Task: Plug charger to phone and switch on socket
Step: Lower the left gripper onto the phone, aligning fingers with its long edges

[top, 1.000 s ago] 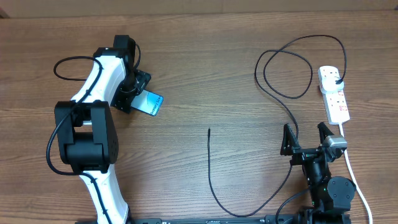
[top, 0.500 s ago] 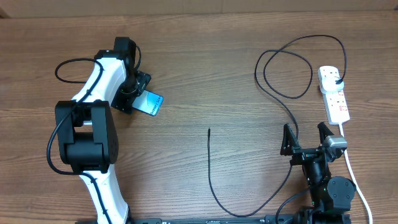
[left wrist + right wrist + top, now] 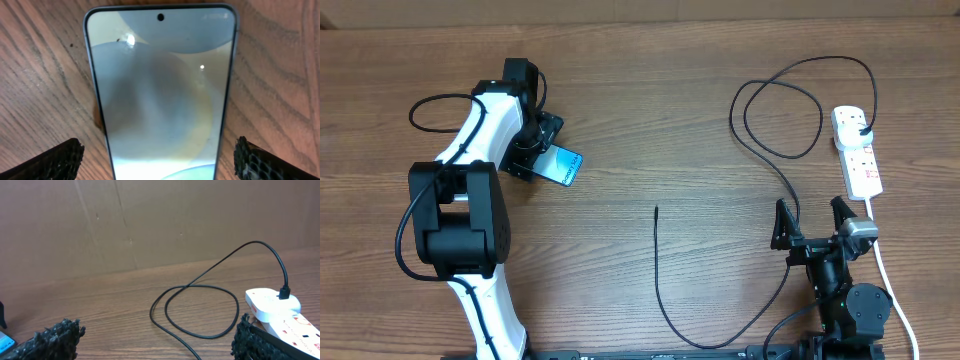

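The phone [image 3: 561, 165] lies flat on the table at the left, its glossy blue-teal face up. My left gripper [image 3: 527, 155] is open, one finger on each side of the phone's near end, with gaps on both sides. In the left wrist view the phone [image 3: 160, 85] fills the middle between the finger tips [image 3: 159, 162]. The black charger cable [image 3: 780, 150] loops across the right half; its plug head sits in the white socket strip [image 3: 857, 150], and its free tip [image 3: 656, 210] lies mid-table. My right gripper [image 3: 812, 222] is open and empty near the front right, over the cable [image 3: 200, 310]. The socket [image 3: 280, 310] shows at its right.
The socket's thick white cord [image 3: 885, 270] runs toward the front edge beside my right arm. A brown cardboard wall [image 3: 150, 220] stands behind the table. A loose black arm cable [image 3: 430, 105] loops at the far left.
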Tool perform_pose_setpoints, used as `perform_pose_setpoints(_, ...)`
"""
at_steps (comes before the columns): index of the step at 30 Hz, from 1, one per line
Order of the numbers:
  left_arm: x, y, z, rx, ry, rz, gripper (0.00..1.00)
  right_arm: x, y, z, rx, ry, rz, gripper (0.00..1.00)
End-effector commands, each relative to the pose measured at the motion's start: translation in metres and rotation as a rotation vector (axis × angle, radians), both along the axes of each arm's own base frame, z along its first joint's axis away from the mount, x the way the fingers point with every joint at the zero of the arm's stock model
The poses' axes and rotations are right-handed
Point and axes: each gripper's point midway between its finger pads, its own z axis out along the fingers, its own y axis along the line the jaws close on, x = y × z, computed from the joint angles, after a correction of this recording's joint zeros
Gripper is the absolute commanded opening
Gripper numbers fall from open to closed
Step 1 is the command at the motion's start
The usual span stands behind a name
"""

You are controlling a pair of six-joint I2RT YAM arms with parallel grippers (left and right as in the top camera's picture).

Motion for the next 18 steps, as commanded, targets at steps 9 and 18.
perform_pose_setpoints(9,-0.0041,-0.0042,-0.0076,-0.007,0.018,0.015,1.0,0.0002,0.0001,-0.0024,-0.004,-0.002,-0.001,1.0)
perform_pose_setpoints(18,-0.004,-0.0073,-0.0087,0.004,0.015,0.005,1.0,0.0002,0.0001,-0.0023,-0.004,-0.002,-0.001,1.0)
